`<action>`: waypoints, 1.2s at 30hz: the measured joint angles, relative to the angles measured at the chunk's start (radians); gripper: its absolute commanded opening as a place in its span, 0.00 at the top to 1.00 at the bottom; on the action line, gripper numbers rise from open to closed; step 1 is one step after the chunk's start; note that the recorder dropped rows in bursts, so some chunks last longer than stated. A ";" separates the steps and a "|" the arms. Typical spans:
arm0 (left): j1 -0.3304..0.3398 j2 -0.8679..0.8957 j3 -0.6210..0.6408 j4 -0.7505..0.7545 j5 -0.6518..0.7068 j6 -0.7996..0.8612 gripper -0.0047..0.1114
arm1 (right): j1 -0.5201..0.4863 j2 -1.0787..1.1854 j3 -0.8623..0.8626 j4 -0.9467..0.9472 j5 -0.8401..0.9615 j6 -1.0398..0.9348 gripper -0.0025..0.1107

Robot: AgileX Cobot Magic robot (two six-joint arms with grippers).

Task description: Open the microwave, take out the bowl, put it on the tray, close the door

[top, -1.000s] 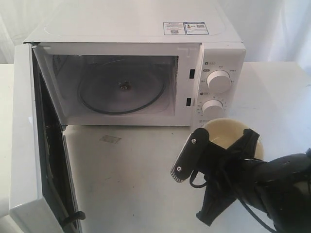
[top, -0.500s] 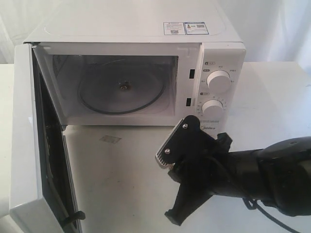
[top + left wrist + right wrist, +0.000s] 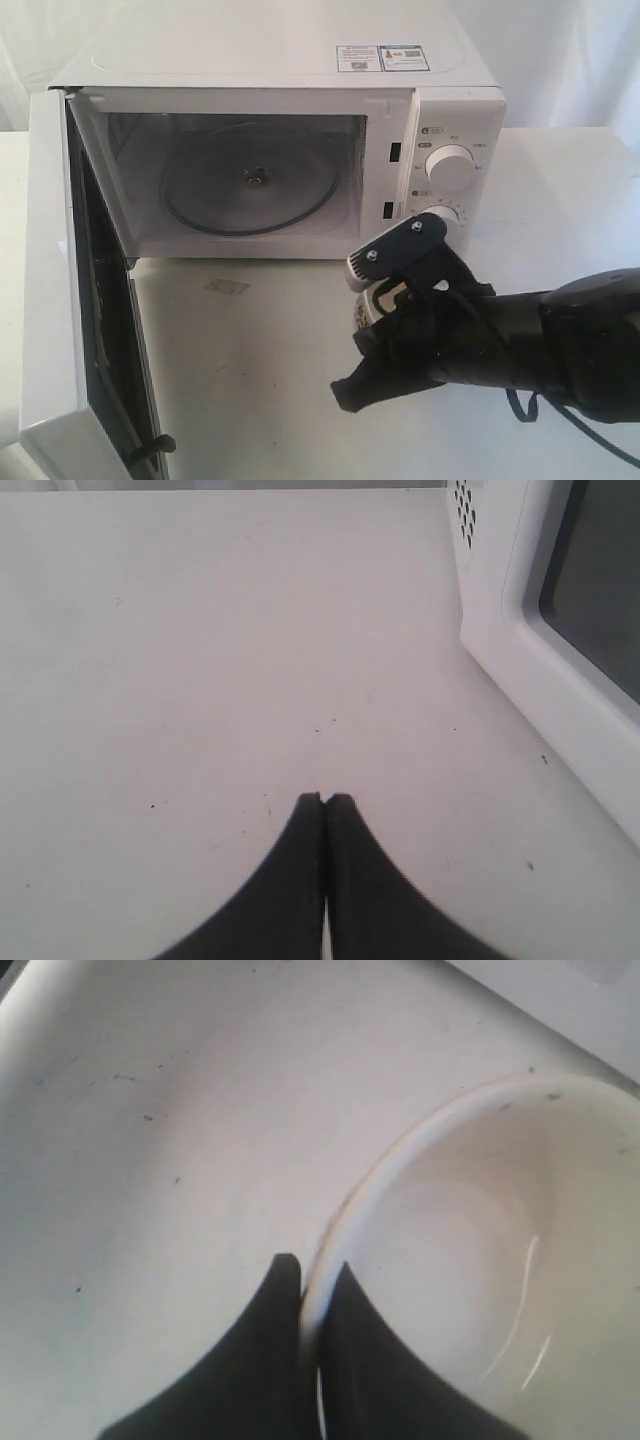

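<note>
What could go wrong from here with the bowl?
The right gripper pinches only the thin rim of the bowl, so it may tilt or slip.
The gripper looks close to the lower dial of the microwave and could knock it.
The tray shows only in the exterior view, so placing may miss.

Microwave door open; right arm hides bowl mostly.

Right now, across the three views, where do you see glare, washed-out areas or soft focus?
Exterior view: the microwave top is washed out against the backdrop. Right wrist view: glare streaks inside the bowl; the right pincer is a soft black silhouette. Left wrist view: even light on the table, left pincer equally featureless.
</note>
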 measured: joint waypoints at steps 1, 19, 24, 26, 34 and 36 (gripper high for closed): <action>0.000 0.000 0.000 0.000 0.000 0.000 0.96 | -0.007 -0.002 -0.002 0.000 -0.004 0.019 0.98; 0.000 0.000 0.000 0.000 0.000 0.000 0.96 | -0.028 0.014 -0.010 -0.113 -0.143 -0.409 0.98; 0.000 0.000 0.000 0.000 0.000 0.000 0.96 | -0.037 0.028 -0.010 -0.113 -0.143 -0.431 0.98; 0.000 0.000 0.000 0.000 0.000 0.000 0.96 | -0.037 0.028 -0.003 -0.113 -0.145 -0.433 0.98; 0.000 0.000 0.000 0.000 0.000 0.000 0.96 | -0.033 -0.036 0.057 -0.117 -0.210 -0.436 0.98; 0.000 0.000 0.000 0.000 0.000 0.000 0.96 | -0.029 -0.049 0.060 -0.117 -0.208 -0.436 0.98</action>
